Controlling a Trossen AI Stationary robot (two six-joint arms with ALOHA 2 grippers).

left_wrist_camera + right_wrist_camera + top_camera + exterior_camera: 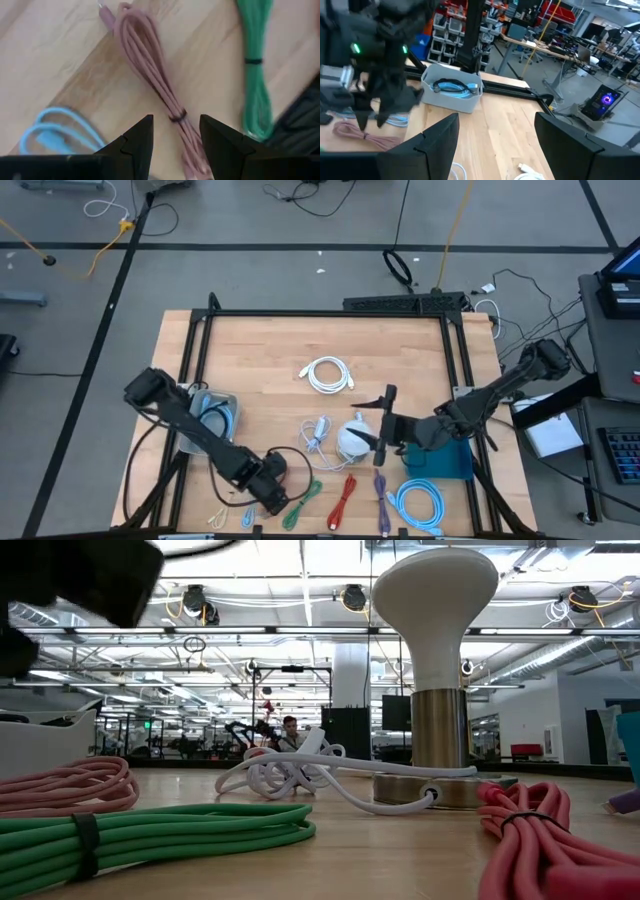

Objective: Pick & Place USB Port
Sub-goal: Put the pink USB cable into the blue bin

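Bundled pink USB cable (155,75), tied mid-length, lies on the wooden desk (270,350) near its front edge, beside the green cable bundle (255,65). Left tool (175,137) hovers directly above it, fingers part open. Judgement: descend straddling the tie, close squarely. Right tool (495,135) waits mid-desk, wide, empty.

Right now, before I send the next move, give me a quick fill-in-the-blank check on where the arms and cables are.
1. The left gripper hangs open over a bundled cable coloured ____.
2. Beside that bundle on the wooden table lies a second one, coloured ____.
3. The grey bin beyond the right gripper holds a coiled cable coloured ____.
4. The right gripper's fingers are ____.

Missing words: pink; green; blue; open
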